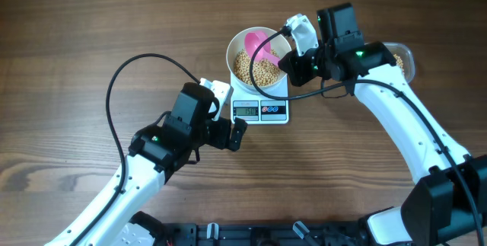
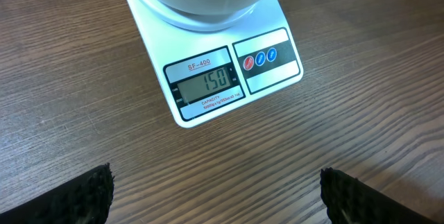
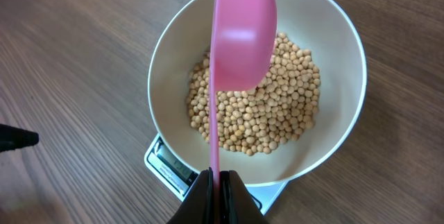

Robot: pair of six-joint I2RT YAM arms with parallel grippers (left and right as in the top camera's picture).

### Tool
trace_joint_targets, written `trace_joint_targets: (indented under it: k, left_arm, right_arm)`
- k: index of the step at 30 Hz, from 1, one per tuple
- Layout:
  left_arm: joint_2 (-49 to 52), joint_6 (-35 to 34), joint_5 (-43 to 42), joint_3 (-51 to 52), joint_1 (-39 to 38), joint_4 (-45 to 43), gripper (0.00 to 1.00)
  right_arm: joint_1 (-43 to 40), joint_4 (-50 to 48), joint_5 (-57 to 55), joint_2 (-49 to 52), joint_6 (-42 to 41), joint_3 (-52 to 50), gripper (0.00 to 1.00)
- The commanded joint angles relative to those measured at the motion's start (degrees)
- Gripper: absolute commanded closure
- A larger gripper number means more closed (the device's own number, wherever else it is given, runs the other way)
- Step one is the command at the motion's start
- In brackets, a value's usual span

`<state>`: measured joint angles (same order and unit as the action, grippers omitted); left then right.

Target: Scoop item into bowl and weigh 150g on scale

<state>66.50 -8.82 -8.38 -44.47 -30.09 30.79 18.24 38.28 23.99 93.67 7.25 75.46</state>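
Dark wood-grain desk (image 1: pixel 76 40) fills the overhead view, with the scale (image 1: pixel 261 110) near its middle and the bowl (image 1: pixel 236 48) sitting on it, a layer of beans (image 1: pixel 262 71) inside. The right fingers (image 1: pixel 289 62) hang beside the bowl's rim holding a pink scoop (image 1: pixel 257 42), whose cup is over the far side and looks empty. The left fingers (image 1: pixel 238 133) wait just in front of the scale with nothing in them. A clear tub (image 1: pixel 403 57) lies partly hidden behind the right arm, and a black cable (image 1: pixel 246 55) loops across above the bowl.

From the left wrist, the left fingers (image 2: pixel 87 195) stand spread wide at the bottom corners with bare desk between them, and the display (image 2: pixel 208 80) on the scale (image 2: pixel 274 78) reads 150.

From the right wrist, the right fingers (image 3: pixel 201 200) are pinched tight on the pink scoop (image 3: pixel 243 37) by its thin handle. Its cup hovers above the beans (image 3: pixel 277 113), apart from them.

I judge the weighing reached. What is left is lifting the scoop straight up and away without nudging the bowl (image 3: pixel 347 78) or letting the cable drag on it, since either could upset the reading
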Motion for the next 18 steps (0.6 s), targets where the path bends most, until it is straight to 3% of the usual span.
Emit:
trace_joint_targets:
  k: [1, 18]
  left_arm:
    - [0.3, 0.7, 0.3, -1.2, -0.3, -0.1, 0.0]
    - [0.3, 0.7, 0.3, -1.2, -0.3, -0.1, 0.0]
  right_arm:
    - [0.1, -0.1, 1.6, 0.7, 2.1, 0.8, 0.96]
    - [-0.1, -1.9, 2.4, 0.4, 3.8, 0.8, 0.96]
